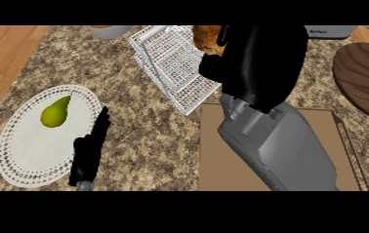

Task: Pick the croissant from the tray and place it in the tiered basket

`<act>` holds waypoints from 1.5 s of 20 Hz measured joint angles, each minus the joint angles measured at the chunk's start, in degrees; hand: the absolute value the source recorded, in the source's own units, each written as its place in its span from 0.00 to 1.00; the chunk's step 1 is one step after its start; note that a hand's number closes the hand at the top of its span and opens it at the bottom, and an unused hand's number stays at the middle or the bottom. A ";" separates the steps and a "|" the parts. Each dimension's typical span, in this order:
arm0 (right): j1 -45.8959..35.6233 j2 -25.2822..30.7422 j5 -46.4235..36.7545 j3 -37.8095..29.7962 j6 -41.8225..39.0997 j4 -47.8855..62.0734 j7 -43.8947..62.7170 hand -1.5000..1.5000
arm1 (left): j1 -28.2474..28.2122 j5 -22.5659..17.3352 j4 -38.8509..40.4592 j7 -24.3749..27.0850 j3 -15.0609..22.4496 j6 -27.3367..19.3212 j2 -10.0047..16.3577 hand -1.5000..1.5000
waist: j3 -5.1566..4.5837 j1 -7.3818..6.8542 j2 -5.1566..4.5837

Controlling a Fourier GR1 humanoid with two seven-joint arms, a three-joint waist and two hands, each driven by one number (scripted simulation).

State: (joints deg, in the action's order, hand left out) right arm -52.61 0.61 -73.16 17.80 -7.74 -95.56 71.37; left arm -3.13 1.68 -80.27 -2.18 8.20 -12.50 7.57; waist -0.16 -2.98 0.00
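The right hand (256,66) is up at the far side of the counter, its back to us, curled round the croissant (206,39). Only a golden-brown sliver of the pastry pokes out at the hand's upper left, with a dark finger crossing its right side; the rest is buried behind the palm, and the top is cut by the frame's edge. It sits up over the far right corner of the tiered basket (169,64), and whether it touches the white wire mesh is impossible to judge from here. The basket itself runs off the top of the view, so its tiers blur into overlapping grids. Nearer in, the tan tray (210,164) lies flat, but the grey right forearm (281,144) covers most of its middle, leaving just the left strip and the right edge showing. Over on the left, the left hand (90,149) rests with fingers straight and together, seen edge-on, right beside the rim of a white lace placemat carrying a green pear (55,112). On the speckled counter (151,144), a dark wooden round (355,76) is clipped by the right edge, and a grey vessel (110,30) and a pale appliance (330,30) show only slivers at the top.
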 measured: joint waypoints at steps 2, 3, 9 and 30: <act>-3.38 -0.01 2.08 -1.01 0.26 4.23 0.02 1.00 | 0.64 -0.15 0.55 -0.01 -0.28 0.21 0.04 0.50 | 0.01 -0.18 -0.12; -4.64 -0.03 2.82 -1.85 0.47 6.49 -0.30 1.00 | 0.65 -0.21 0.40 -0.17 -0.43 0.50 0.43 0.50 | 0.02 -0.17 -0.16; -10.79 -0.07 6.59 -4.09 3.03 20.27 -1.27 1.00 | 0.39 0.08 -0.38 -0.49 0.02 0.54 0.11 0.50 | 0.05 -0.50 -0.43; -9.90 -0.21 20.29 -12.44 35.98 38.83 -11.19 0.00 | 1.57 1.04 0.66 0.41 0.35 0.24 -1.01 0.50 | 0.21 -1.53 -0.92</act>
State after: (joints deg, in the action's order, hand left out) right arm -62.52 0.40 -52.88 5.36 28.24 -56.73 60.18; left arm -1.57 2.72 -79.60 -1.78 8.55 -12.26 6.56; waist 0.05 -4.51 -0.92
